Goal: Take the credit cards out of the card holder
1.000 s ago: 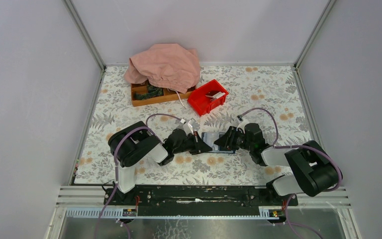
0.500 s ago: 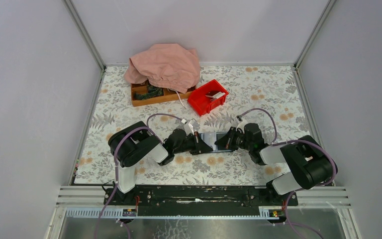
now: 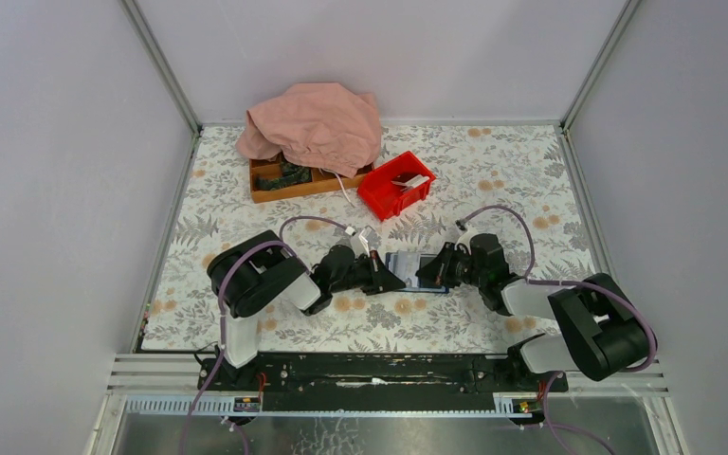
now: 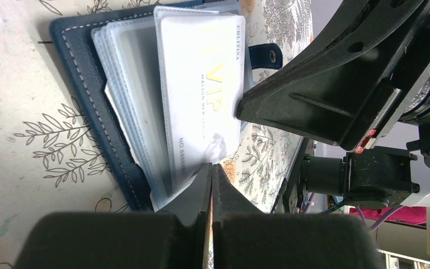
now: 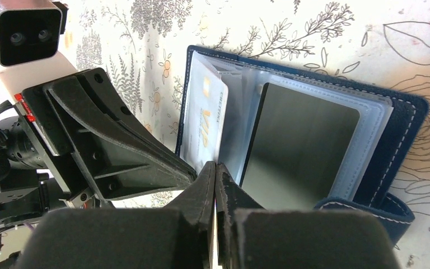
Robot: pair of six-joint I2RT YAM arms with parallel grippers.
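Left tool (image 3: 399, 282): we see it closed, fingers pressed together, tips at the left edge of the card holder's clear sleeves; we cannot tell whether a sleeve is pinched.
Right tool (image 3: 423, 274): closed as well, reaching in from the right, tips down at the holder's middle between two sleeves; we cannot tell what, if anything, it grips.
Counter (image 3: 493, 180): floral covering, carrying everything.
Pink cloth (image 3: 313, 123): heaped at the far left, draped over a wooden tray (image 3: 275, 185).
Red bin (image 3: 396, 185): just right of the tray.
Card holder (image 3: 404, 264): lying open and flat between the two tools, dark blue cover.
White VIP card (image 4: 201, 95): in a clear sleeve.
Dark card (image 5: 299, 145): in the neighbouring sleeve.
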